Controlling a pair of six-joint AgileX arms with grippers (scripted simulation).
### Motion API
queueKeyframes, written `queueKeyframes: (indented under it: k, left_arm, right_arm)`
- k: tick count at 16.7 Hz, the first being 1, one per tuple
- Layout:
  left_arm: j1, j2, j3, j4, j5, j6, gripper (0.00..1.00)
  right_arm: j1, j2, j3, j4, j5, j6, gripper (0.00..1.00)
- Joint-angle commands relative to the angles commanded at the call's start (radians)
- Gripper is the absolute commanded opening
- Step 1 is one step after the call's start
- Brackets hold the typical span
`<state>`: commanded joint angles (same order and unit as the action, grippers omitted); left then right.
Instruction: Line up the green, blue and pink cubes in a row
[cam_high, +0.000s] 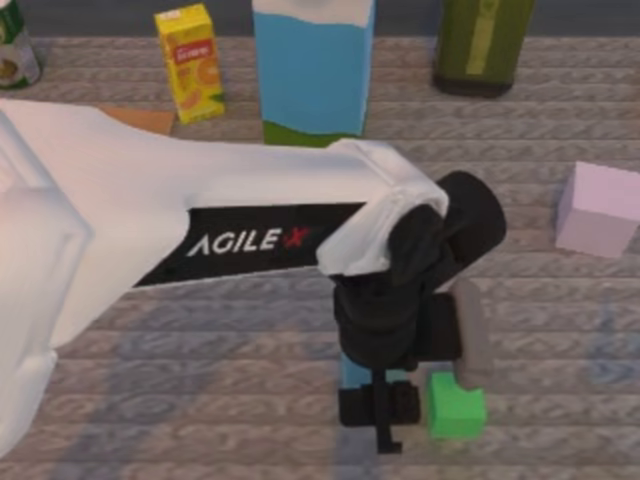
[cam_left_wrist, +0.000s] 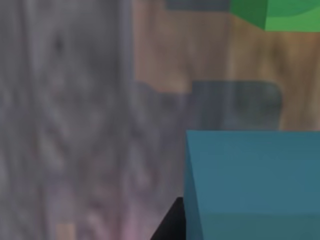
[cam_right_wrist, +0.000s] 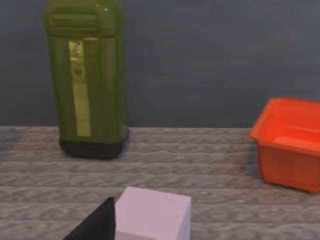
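Grey plank bench (cam_high: 150, 400): my left gripper (cam_high: 385, 405) is clamped on the blue cube (cam_high: 352, 373), low, just left of the green cube (cam_high: 456, 405). Pink cube (cam_high: 598, 210) sits far right. Set blue down level, edges square with green, before releasing.

Matte plain cubes: green cube (cam_high: 456, 406), pink cube (cam_high: 598, 210) (table (cam_high: 560, 330) grained wood).

Soft, even light fills the top and right wrist views, with no glare. In the top view, the left arm (cam_high: 200, 220) casts faint grey shadows across the table (cam_high: 560, 330). The table in the left wrist view is heavily blurred, the blue cube (cam_left_wrist: 255, 185) in focus.
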<state>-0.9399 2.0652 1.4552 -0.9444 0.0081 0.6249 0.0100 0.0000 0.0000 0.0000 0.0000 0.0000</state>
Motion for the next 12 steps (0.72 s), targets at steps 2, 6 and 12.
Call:
queueKeyframes:
  k: [2,6,12]
  left_arm:
    - [-0.002,0.011,-0.018,0.026,-0.001,0.001,0.0]
    - [-0.002,0.011,-0.018,0.026,-0.001,0.001,0.08]
    - [-0.002,0.011,-0.018,0.026,-0.001,0.001,0.53]
  right_arm:
    - [0.0,0.0,0.0,0.0,0.0,0.0,1.0]
    - [0.0,0.0,0.0,0.0,0.0,0.0,1.0]
    - [0.0,0.0,0.0,0.0,0.0,0.0,1.0]
